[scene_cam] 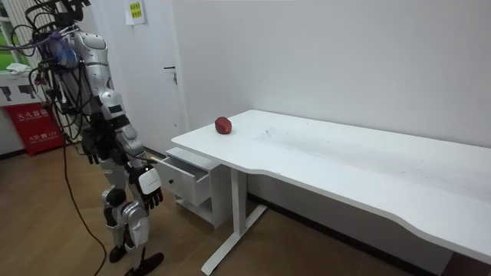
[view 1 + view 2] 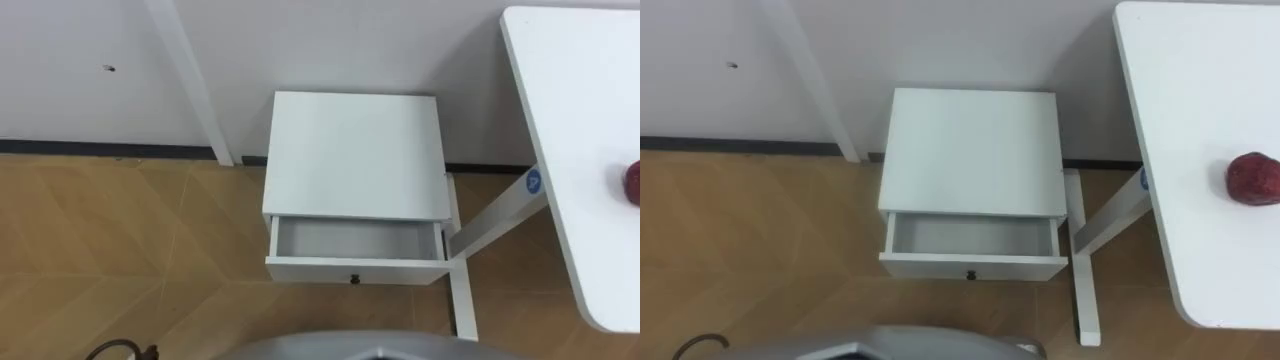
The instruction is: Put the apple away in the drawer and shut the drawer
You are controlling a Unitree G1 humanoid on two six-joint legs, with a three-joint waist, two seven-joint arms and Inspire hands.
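STEP: fetch apple (image 2: 1251,178) | left hand (image 1: 92,152), right hand (image 1: 149,186): fingers slack, holding nothing | apple on table (image 2: 1170,150), well right of fingers | drawer (image 2: 970,239) open ahead | grip apple squarely, 1 hand.

A white bedside cabinet (image 2: 352,150) stands against the wall (image 2: 400,40) on a wooden floor (image 2: 120,230). Its drawer (image 2: 355,270) is pulled out and its inside is bare. A small dark knob (image 2: 354,279) sits on the drawer's front. At the right is a white table (image 2: 580,120), and a red apple (image 2: 632,182) lies on it at the picture's edge, partly cut off.
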